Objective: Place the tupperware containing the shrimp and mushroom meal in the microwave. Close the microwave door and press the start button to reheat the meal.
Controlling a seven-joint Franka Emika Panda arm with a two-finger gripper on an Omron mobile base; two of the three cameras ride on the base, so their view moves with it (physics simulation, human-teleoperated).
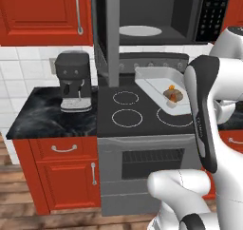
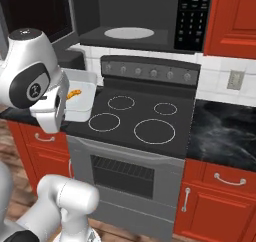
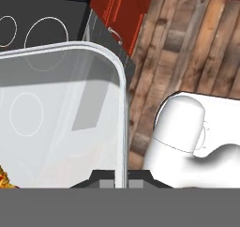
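The pale tupperware (image 1: 154, 81) hangs tilted in the air above the stove, below the microwave (image 1: 156, 15). Orange and brown pieces of the shrimp and mushroom meal (image 1: 173, 95) lie in its lower end. In the hand view my gripper (image 3: 121, 180) is shut on the tupperware's rim (image 3: 123, 104), one finger on each side of the wall, with the meal (image 3: 3, 177) at the bottom left. The microwave door (image 1: 112, 34) stands swung open, edge-on to the left base view. Inside, the white turntable (image 2: 129, 33) is bare. From the right, the tupperware (image 2: 82, 98) sits beside my wrist.
Under the tupperware lies a black stove top (image 1: 133, 112) with ring burners, and an oven below it. A black coffee machine (image 1: 73, 81) stands on the dark counter (image 1: 38, 115) to the left. Red cabinets surround everything. The keypad strip (image 2: 192, 16) is on the microwave's right.
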